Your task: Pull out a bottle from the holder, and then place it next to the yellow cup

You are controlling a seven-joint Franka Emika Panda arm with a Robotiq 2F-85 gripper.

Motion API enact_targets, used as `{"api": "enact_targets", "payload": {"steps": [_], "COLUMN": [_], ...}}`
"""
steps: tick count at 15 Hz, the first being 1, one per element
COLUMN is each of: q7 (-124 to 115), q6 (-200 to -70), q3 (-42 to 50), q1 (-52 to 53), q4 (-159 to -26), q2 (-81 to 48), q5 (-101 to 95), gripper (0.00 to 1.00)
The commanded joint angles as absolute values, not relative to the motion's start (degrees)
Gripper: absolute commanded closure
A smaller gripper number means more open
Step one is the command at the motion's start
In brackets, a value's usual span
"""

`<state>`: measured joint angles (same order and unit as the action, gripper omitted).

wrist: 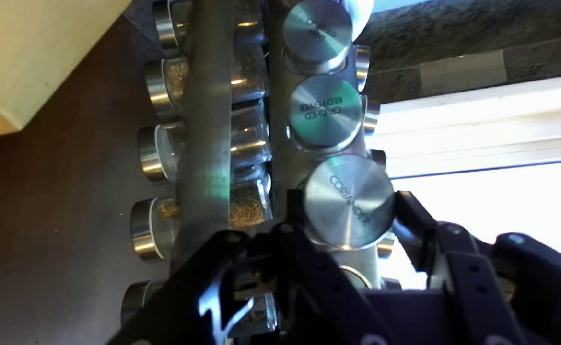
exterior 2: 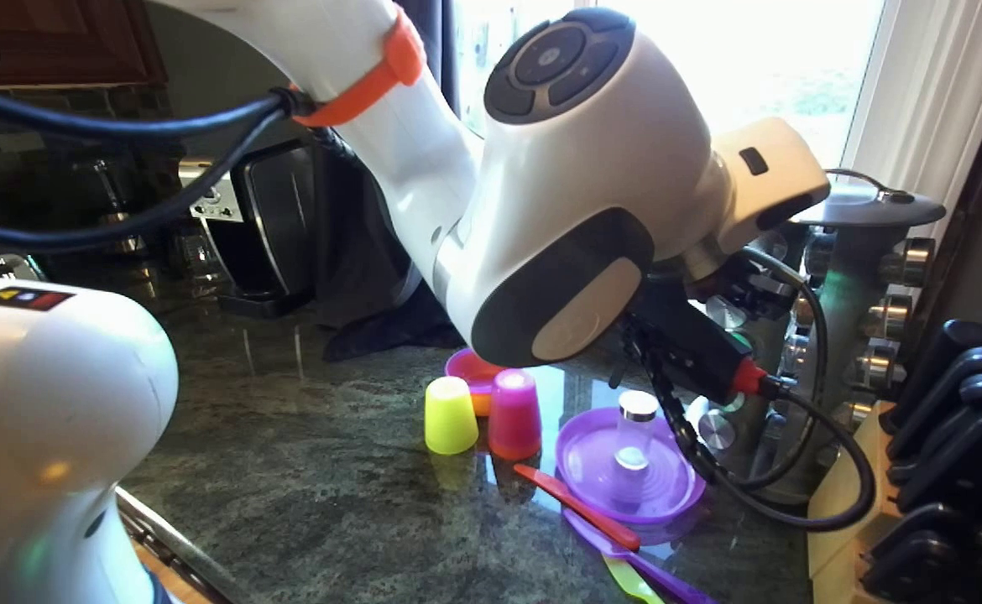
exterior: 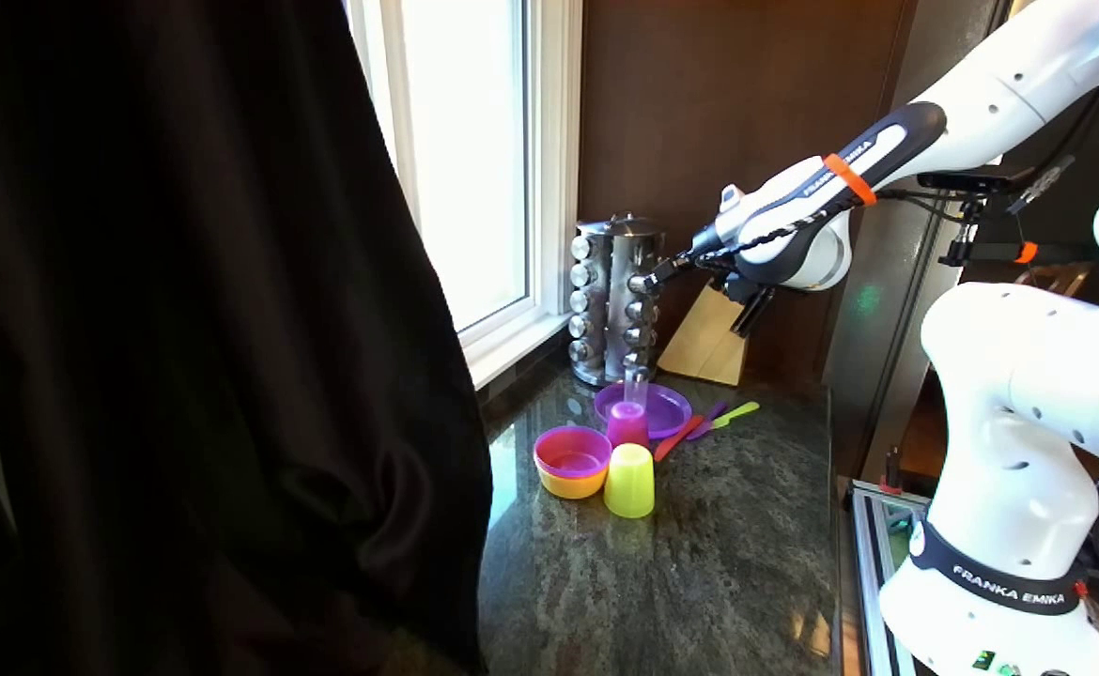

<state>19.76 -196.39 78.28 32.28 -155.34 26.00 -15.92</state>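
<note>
The holder (exterior: pixel 621 314) is a tall silvery rack of lidded jars in front of the window; its top (exterior 2: pixel 885 210) and body (wrist: pixel 206 139) show too. My gripper (wrist: pixel 349 207) is at the rack. Its fingers press both sides of the silver lid of a coriander bottle (wrist: pixel 343 191), whose glass is hidden behind the lid. In an exterior view the gripper (exterior: pixel 657 279) meets the bottle (exterior: pixel 641 284) in an upper tier; elsewhere the arm hides the fingers. The yellow cup (exterior: pixel 629 481) stands upside down on the counter; it also shows in an exterior view (exterior 2: pixel 450 415).
A clear bottle (exterior 2: pixel 635 428) stands upright on a purple plate (exterior 2: pixel 579 474). A pink cup (exterior 2: pixel 514 419) and stacked bowls (exterior: pixel 570 453) are beside the yellow cup. Plastic cutlery (exterior 2: pixel 579 507) lies by the plate. A knife block (exterior: pixel 704 340) stands beside the rack.
</note>
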Motion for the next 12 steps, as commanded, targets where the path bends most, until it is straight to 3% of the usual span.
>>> {"api": "enact_targets", "payload": {"steps": [1, 12], "q7": [17.51, 21.12], "q6": [-197.35, -198.36], "q3": [72.86, 68.78], "q1": [26.82, 21.79], "q4": [-156.15, -157.89], "q2": [25.76, 29.23], "q5": [-15.04, -19.26], "gripper": [0.76, 0.76]}}
